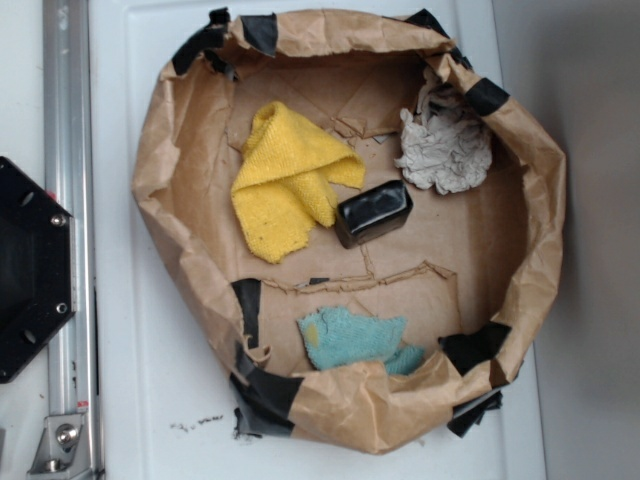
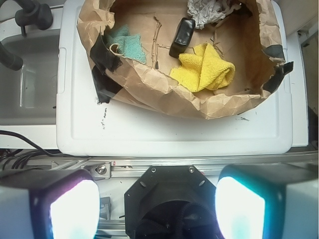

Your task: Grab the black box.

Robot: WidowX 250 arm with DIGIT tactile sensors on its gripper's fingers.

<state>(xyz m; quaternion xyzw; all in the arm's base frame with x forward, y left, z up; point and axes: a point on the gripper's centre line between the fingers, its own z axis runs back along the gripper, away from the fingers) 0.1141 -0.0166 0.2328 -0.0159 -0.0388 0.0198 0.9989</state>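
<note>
Glossy black box (image 1: pixel 374 212), nubby yellow cloth (image 1: pixel 288 180), fuzzy teal cloth (image 1: pixel 352 337), crinkled matt brown paper wall (image 1: pixel 160 170), smooth white plastic tabletop (image 2: pixel 174 132)

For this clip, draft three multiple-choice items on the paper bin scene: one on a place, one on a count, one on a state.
1. Where does the black box lie in the paper bin?
A. Between the yellow cloth and the grey-white crumpled rag
B. Under the teal cloth
C. Outside the bin on the white surface

2. How many cloths or rags lie in the bin?
A. One
B. Three
C. Five

3. How does the gripper stand relative to the box?
A. Shut on it
B. Apart from it, outside the bin, fingers spread
C. Pressing it against the bin wall

Answers:
1 A: the box sits beside the yellow cloth, with the rag on its other side.
2 B: yellow, teal cloth and rag.
3 B: the wrist view shows both fingers wide apart over the rail, far from the box.
</note>
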